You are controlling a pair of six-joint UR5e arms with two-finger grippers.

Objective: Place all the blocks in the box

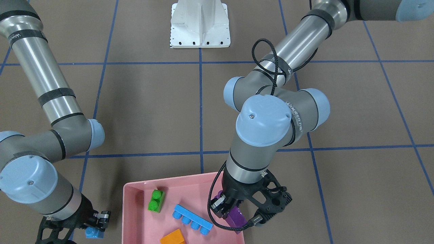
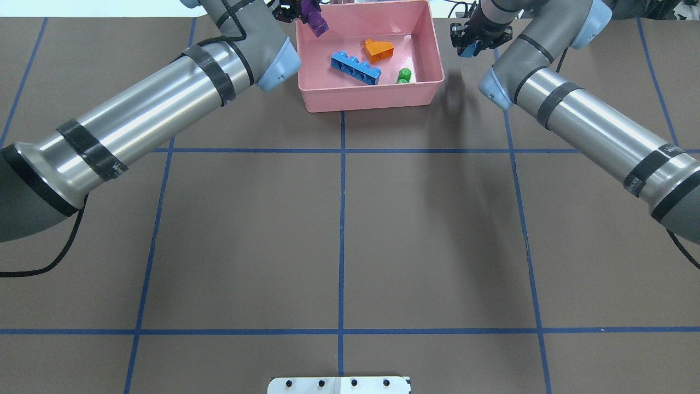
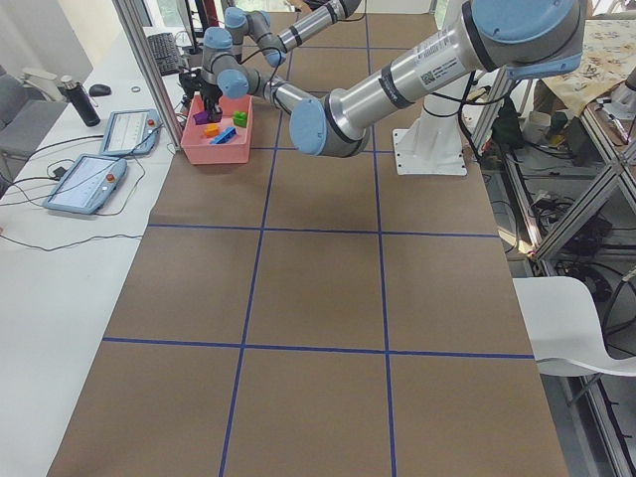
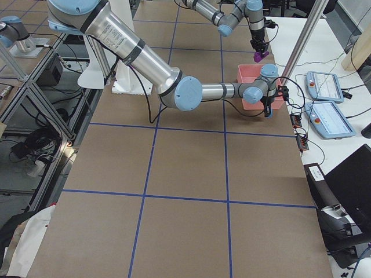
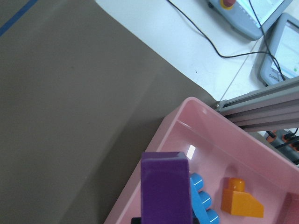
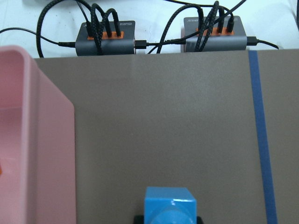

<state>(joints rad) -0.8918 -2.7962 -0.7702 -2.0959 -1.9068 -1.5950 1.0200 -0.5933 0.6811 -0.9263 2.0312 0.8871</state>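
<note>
1. Brown bench (image 2: 246, 230) under me, blue tape squaring it off. My white base (image 1: 200, 25) sits at the near edge, and a white desk with teach pendants (image 3: 89, 184) runs along the far one.
2. The pink box (image 2: 372, 98) sits hard against the far edge, about midway along it.
3. Three blocks lie inside it: the long blue block (image 1: 192, 218) flat and slantwise across the middle, and the green block (image 1: 156, 200) toward my right end.
4. The orange block (image 2: 379, 50) lies by the far wall, just beyond the long blue one.
5. Left side now: my left end effector (image 1: 228, 210) is pinching the purple block (image 2: 313, 19), fingers pressed on its flanks.
6. That block hangs in the air, tilted, over the box's left wall at its far corner. The left wrist view looks past it down onto the rim and the floor of the box.
7. Right side: my right end effector (image 1: 96, 225) points down just outside the box's right end, close to the far edge of the bench.
8. It is clamped on the small blue block (image 6: 169, 205), stud up, over bare brown surface.
9. Whether that block is touching the bench or lifted off it, I cannot tell.
</note>
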